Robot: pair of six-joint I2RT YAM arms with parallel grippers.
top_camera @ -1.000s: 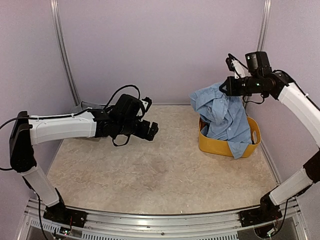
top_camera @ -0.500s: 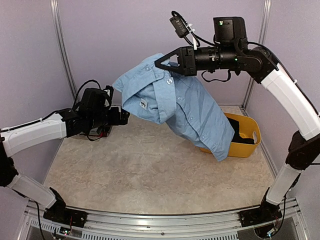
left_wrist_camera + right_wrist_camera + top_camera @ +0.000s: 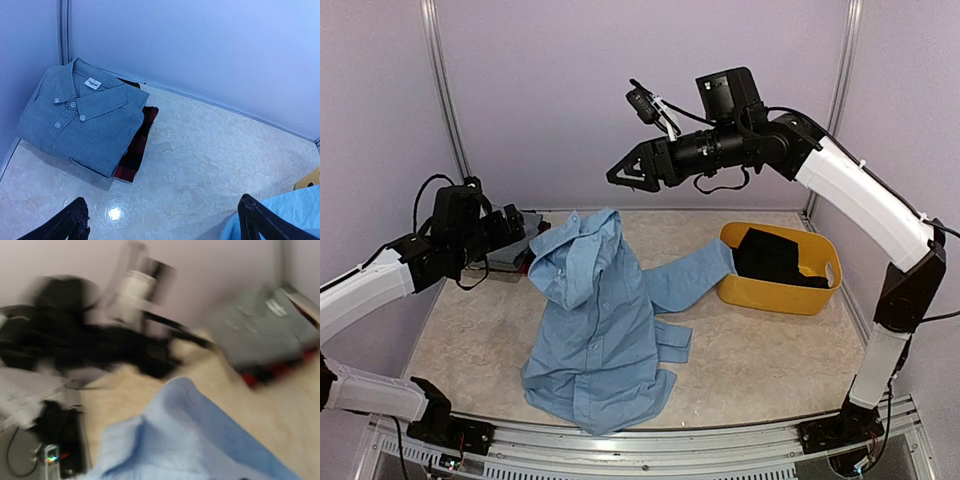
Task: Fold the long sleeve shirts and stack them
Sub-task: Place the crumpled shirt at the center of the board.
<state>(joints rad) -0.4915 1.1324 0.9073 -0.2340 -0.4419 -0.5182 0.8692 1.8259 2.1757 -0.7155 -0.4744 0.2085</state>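
The light blue shirt (image 3: 595, 325) lies crumpled and spread across the middle of the table, collar toward the back, and one sleeve (image 3: 690, 275) trails to the basket. My right gripper (image 3: 625, 172) hangs high above it, jaws apart and holding nothing. The right wrist view is blurred and shows the blue cloth (image 3: 200, 440) below. The grey shirt (image 3: 82, 117) with a white neck label lies folded on the red-and-black plaid shirt (image 3: 135, 152) in the back left corner. My left gripper (image 3: 165, 225) is open just in front of that stack, apart from it.
A yellow basket (image 3: 820, 295) stands at the right with a dark garment (image 3: 770, 255) in it. Purple walls close in the back and both sides. The stack (image 3: 512, 250) sits against the left wall behind the left arm.
My right gripper swung the blue shirt up out of the basket and leftward, then opened; the shirt dropped onto the table. The left arm pulled back toward the left corner.
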